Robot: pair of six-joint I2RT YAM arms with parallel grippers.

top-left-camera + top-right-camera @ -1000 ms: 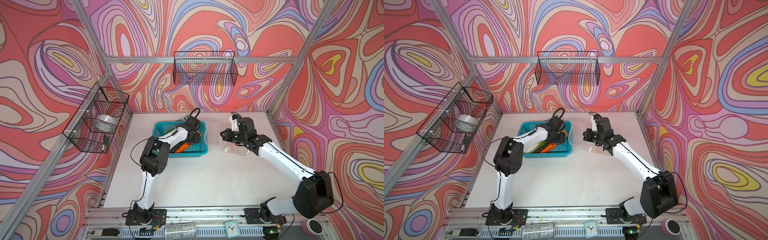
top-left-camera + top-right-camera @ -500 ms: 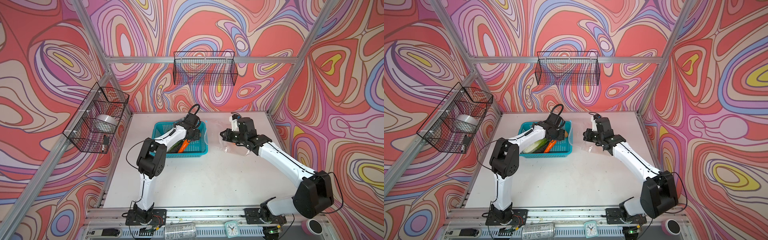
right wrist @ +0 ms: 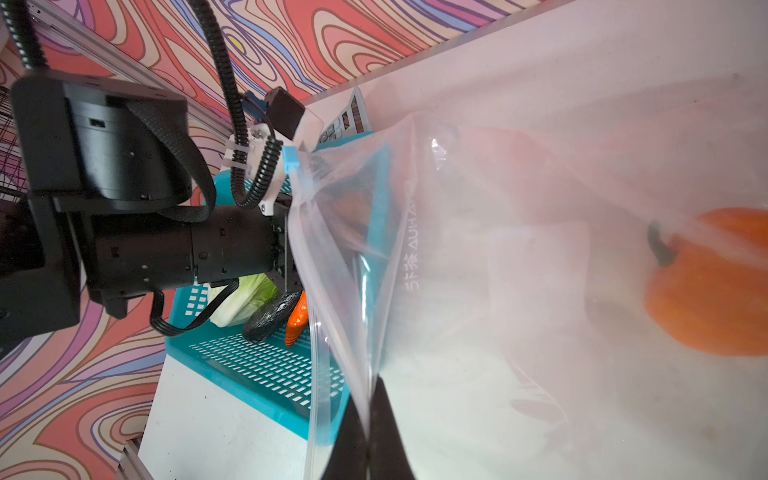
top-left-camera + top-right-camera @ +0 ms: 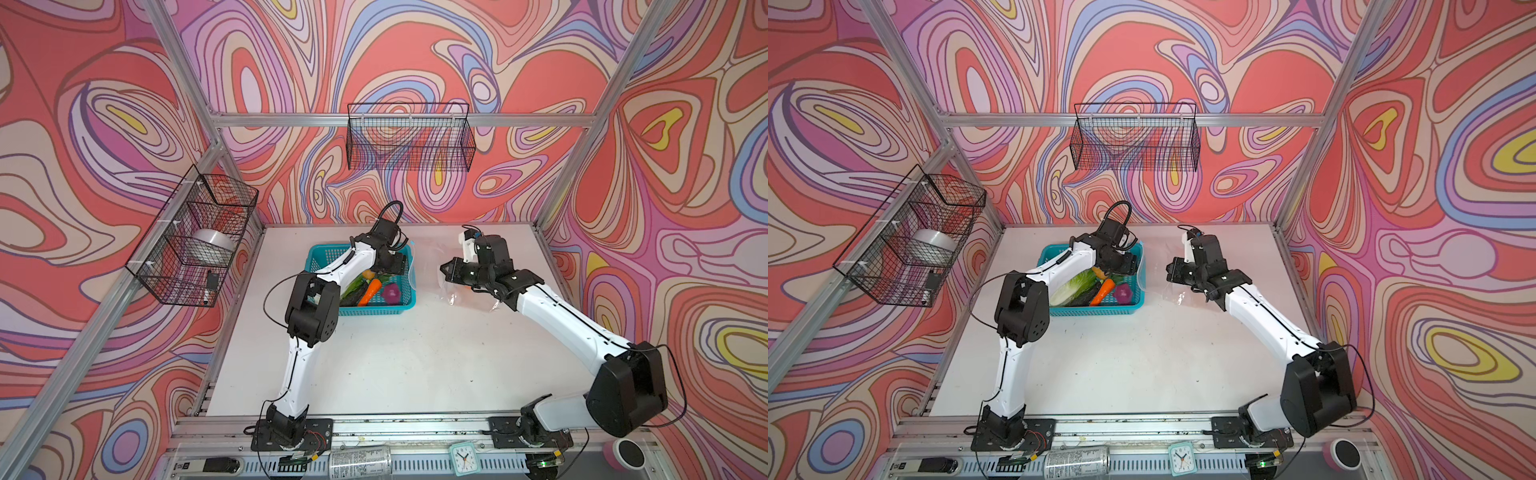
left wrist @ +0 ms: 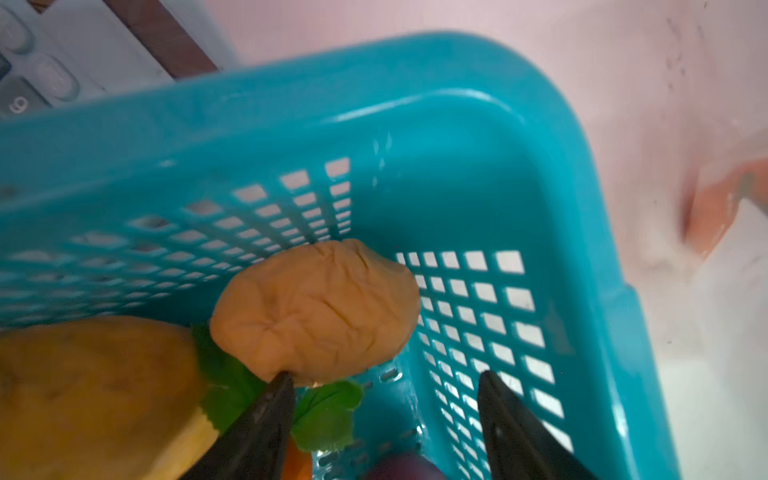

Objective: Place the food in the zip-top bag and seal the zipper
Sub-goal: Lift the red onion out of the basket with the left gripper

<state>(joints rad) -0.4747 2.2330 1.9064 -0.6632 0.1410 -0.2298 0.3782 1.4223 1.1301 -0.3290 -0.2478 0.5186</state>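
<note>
A black wire basket [image 4: 195, 237] is mounted on the left wall. On the white table [image 4: 395, 365], left of centre, a teal basket [image 4: 374, 311] is seen in both top views. The left gripper [image 5: 382, 378] is positioned inside its far right part. Its jaws are spread wide and nothing is held between them. One fingertip [image 5: 278, 390] is set right at the edge of a tan potato [image 5: 316, 307], which is lying on the basket floor next to a second potato [image 5: 83, 395]. Nearer the front of the basket, the napa cabbage [image 4: 1073, 286], the cucumber [image 4: 1086, 297], the carrot [image 4: 370, 291] and the purple piece [image 4: 391, 294] are laid side by side.

Just right of the basket, the zip-top bag [image 4: 469, 297] is spread on the table with its mouth turned toward the basket and parted. The zipper [image 3: 316, 266] is run along that mouth, with a light-blue slider tab [image 3: 291, 160] at its far end. The right gripper [image 3: 370, 419] is clamped tight on the edge of the bag's mouth. The pumpkin [image 3: 715, 286] is seen lying inside the bag.
</note>
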